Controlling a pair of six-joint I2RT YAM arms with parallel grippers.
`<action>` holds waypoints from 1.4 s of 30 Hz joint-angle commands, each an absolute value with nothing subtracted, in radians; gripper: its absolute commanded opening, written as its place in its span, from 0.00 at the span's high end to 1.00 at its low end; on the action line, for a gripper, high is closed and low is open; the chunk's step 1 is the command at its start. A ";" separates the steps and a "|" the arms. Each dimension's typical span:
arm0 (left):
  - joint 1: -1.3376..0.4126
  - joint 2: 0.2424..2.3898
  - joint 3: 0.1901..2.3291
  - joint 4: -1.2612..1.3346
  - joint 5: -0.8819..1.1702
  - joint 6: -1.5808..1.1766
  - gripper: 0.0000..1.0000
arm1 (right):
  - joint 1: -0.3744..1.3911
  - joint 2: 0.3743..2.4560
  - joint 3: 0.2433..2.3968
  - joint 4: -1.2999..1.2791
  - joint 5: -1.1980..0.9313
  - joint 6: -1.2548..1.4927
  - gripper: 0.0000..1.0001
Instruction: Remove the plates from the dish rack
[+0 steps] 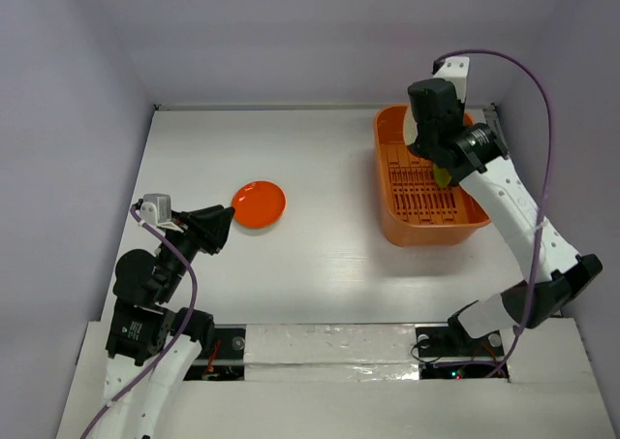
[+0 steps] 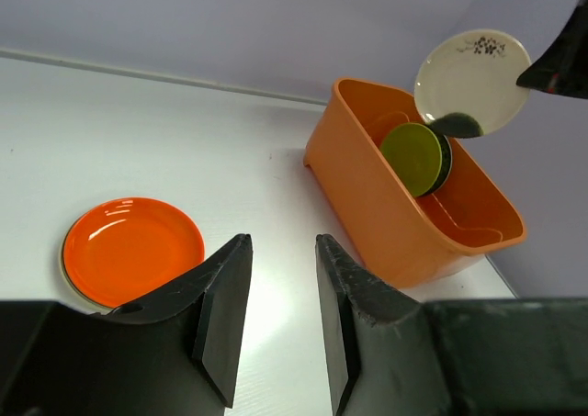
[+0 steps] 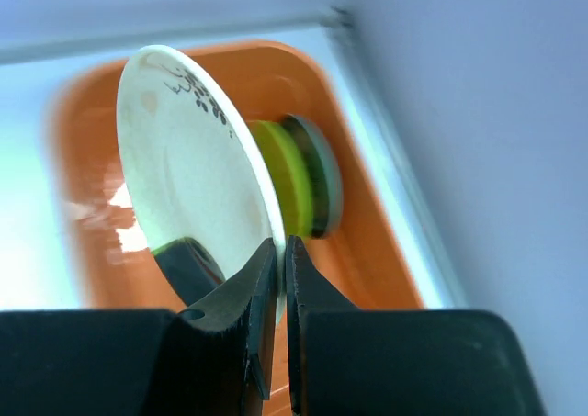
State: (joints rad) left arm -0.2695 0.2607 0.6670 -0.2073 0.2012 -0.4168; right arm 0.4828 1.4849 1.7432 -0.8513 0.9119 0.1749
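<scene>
The orange dish rack (image 1: 426, 234) stands at the right back of the table; it also shows in the left wrist view (image 2: 367, 214). My right gripper (image 3: 280, 246) is shut on the lower rim of a cream plate (image 3: 184, 177) with a dark sprig pattern and holds it upright above the rack (image 3: 367, 251). The cream plate also shows in the left wrist view (image 2: 469, 81). A yellow-green plate (image 2: 413, 157) stands on edge in the rack, with a dark plate (image 2: 445, 159) behind it. A red-orange plate (image 1: 260, 203) lies on the table. My left gripper (image 2: 280, 251) is open and empty beside it.
A paler rim (image 2: 66, 269) shows under the red-orange plate (image 2: 133, 249), as of another plate beneath. Lilac walls close the table at the back and both sides. The rack stands close to the right wall.
</scene>
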 commanded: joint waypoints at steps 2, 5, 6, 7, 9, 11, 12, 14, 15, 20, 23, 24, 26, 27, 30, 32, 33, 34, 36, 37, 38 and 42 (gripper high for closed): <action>-0.276 0.270 0.670 -0.176 0.196 -0.417 0.69 | 0.624 1.434 1.727 -0.716 0.804 0.239 1.00; -0.276 0.275 0.672 -0.178 0.196 -0.417 0.68 | 0.679 1.436 1.616 -0.519 0.559 0.316 1.00; -0.276 0.276 0.672 -0.179 0.195 -0.417 0.68 | 0.690 1.453 1.589 -0.470 0.498 0.339 1.00; -0.276 0.276 0.672 -0.179 0.193 -0.417 0.68 | 0.719 1.468 1.556 -0.387 0.409 0.391 1.00; -0.276 0.279 0.672 -0.181 0.193 -0.417 0.68 | 0.764 1.515 1.557 -0.335 0.385 0.431 1.00; -0.276 0.279 0.672 -0.179 0.190 -0.417 0.68 | 0.816 1.610 1.601 -0.289 0.333 0.481 1.00; -0.276 0.278 0.672 -0.179 0.189 -0.417 0.68 | 0.828 1.643 1.609 -0.267 0.313 0.501 1.00; -0.276 0.281 0.673 -0.181 0.189 -0.416 0.68 | 0.838 1.736 1.617 -0.183 0.235 0.561 1.00; -0.276 0.284 0.673 -0.183 0.189 -0.417 0.68 | 0.850 1.768 1.627 -0.164 0.216 0.581 1.00; -0.276 0.285 0.673 -0.183 0.187 -0.417 0.68 | 0.850 1.933 1.647 -0.084 0.120 0.699 1.00; -0.267 0.287 0.672 -0.183 0.187 -0.417 0.67 | 0.861 1.999 1.651 -0.084 0.127 0.729 0.99; -0.267 0.288 0.672 -0.180 0.189 -0.417 0.67 | 0.861 2.017 1.646 -0.083 0.130 0.736 0.97; -0.267 0.288 0.672 -0.181 0.190 -0.417 0.67 | 0.861 2.026 1.620 -0.055 0.138 0.759 0.96; -0.267 0.290 0.672 -0.179 0.190 -0.417 0.67 | 0.861 2.032 1.612 -0.049 0.137 0.767 0.95; -0.267 0.290 0.672 -0.181 0.190 -0.417 0.67 | 0.861 2.062 1.618 -0.054 0.135 0.784 0.91; -0.267 0.290 0.673 -0.179 0.187 -0.417 0.67 | 0.861 2.080 1.623 -0.063 0.135 0.795 0.85; -0.267 0.288 0.672 -0.181 0.187 -0.417 0.67 | 0.861 2.085 1.617 -0.061 0.133 0.796 0.80; -0.267 0.290 0.672 -0.179 0.187 -0.417 0.67 | 0.861 2.085 1.612 -0.064 0.135 0.801 0.78; -0.267 0.293 0.670 -0.179 0.189 -0.417 0.67 | 0.861 2.076 1.592 -0.069 0.146 0.802 0.75; -0.267 0.293 0.670 -0.178 0.192 -0.417 0.67 | 0.861 2.072 1.586 -0.069 0.149 0.799 0.65; -0.267 0.293 0.670 -0.178 0.192 -0.417 0.67 | 0.861 2.063 1.583 -0.080 0.159 0.793 0.62; -0.267 0.291 0.670 -0.176 0.193 -0.417 0.67 | 0.861 2.022 1.568 -0.107 0.192 0.769 0.52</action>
State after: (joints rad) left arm -0.2684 0.2794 0.6670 -0.2115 0.1917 -0.4168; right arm 0.8585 2.0842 1.5814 -0.1383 0.1539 0.7822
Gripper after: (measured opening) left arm 0.328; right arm 0.434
